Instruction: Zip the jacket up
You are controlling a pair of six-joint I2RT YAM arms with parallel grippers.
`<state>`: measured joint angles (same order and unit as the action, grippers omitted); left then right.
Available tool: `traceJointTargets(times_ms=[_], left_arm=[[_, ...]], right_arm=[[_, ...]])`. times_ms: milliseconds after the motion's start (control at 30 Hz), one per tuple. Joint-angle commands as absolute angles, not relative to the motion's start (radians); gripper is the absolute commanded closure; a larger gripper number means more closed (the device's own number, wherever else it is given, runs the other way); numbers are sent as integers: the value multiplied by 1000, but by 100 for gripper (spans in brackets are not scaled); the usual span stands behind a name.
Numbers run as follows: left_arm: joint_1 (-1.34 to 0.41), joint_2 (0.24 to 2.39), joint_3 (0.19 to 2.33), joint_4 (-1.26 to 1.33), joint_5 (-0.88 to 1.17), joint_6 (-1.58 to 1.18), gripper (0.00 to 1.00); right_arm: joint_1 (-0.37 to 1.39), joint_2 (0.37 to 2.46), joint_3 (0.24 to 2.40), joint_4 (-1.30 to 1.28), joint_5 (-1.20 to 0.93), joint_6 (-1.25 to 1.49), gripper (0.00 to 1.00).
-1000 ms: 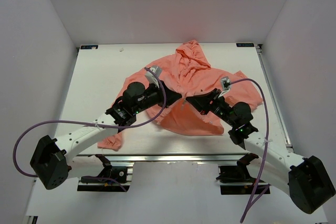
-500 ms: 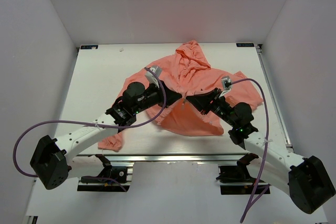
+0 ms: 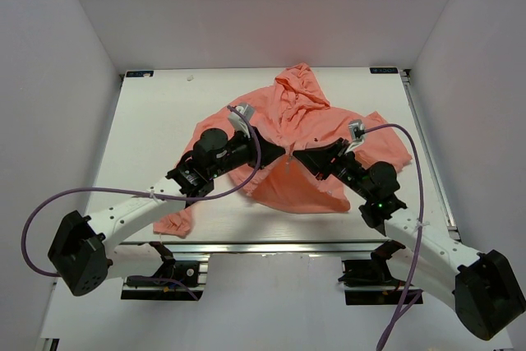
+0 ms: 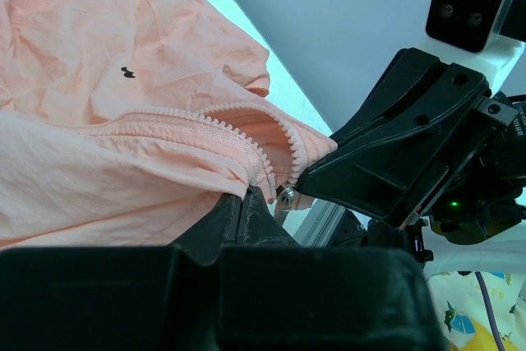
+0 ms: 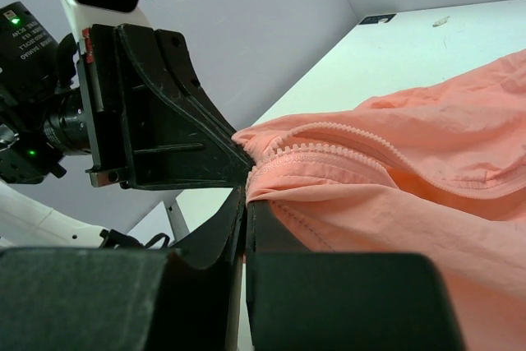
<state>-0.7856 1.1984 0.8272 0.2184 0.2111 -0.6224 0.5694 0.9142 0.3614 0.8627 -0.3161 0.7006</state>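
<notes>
Because both pairs of fingers are clamped on thin cloth at nearly the same spot, the risks begin right at the pinch. The left gripper (image 4: 246, 201) is closed on a fold of the jacket (image 3: 306, 121) just under the zipper teeth (image 4: 205, 121). The right gripper (image 5: 245, 215) is clenched on the facing edge, tip to tip with the left.

With so little room between them, a small misjudged move could knock one set of fingers against the other. The fabric is soft and wrinkled, so it could slide out of either grasp under tension. A loose fold could also be drawn into the slider (image 4: 286, 196) and jam it. The teeth above the slider lie parted and curved, and a pull off their line would likely stall.

The left wrist view best shows the small metal slider and the dark chest mark (image 4: 127, 72). In the right wrist view the slider is hidden behind the fingers — so whether the right fingers hold its pull tab or only cloth, I cannot tell.

The top view shows the pinch between both arms and gives the layout. The jacket is spread on the white table (image 3: 156, 121), with its hood (image 3: 300, 84) toward the far edge and one sleeve (image 3: 174, 221) trailing near the left arm.
</notes>
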Motion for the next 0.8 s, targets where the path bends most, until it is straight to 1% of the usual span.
traceJointTargets(times_ms=[0, 233, 533, 767], left_arm=[[-790, 1192, 828, 244, 233, -624, 100], [-790, 1195, 831, 250, 244, -629, 100], [-790, 1193, 818, 275, 262, -643, 100], [-790, 1192, 811, 291, 271, -650, 100]], right_arm=[[566, 896, 356, 880, -310, 696, 100], [566, 910, 359, 885, -319, 707, 100], [565, 920, 341, 914, -246, 739, 100], [566, 931, 325, 940, -241, 749, 100]])
